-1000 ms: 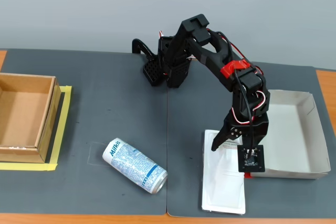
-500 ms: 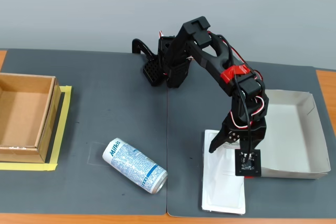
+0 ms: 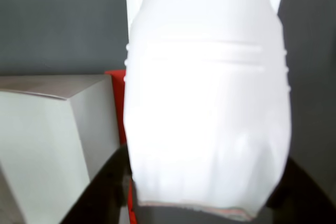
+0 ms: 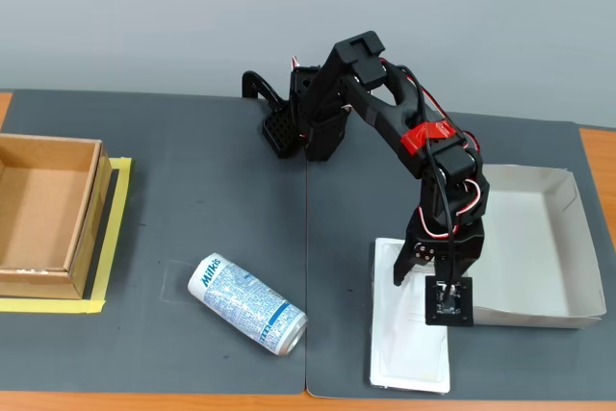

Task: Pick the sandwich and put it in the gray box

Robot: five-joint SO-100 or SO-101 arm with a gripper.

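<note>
The sandwich [image 4: 409,339] is a flat white plastic pack lying on the dark mat at the front, right of centre. It fills the middle of the wrist view [image 3: 207,108]. My gripper [image 4: 421,276] hangs over the pack's far end, with its jaws spread to either side of it. I cannot see whether the fingers touch the pack. The gray box [image 4: 539,238] is a shallow light tray just right of the sandwich, and nothing lies in it. One corner of it shows at the left of the wrist view [image 3: 47,140].
A blue-and-white Milkis can [image 4: 246,303] lies on its side at the front left of the mat. A brown cardboard box [image 4: 43,214] stands at the far left on yellow tape. The arm's base [image 4: 298,117] is at the back centre.
</note>
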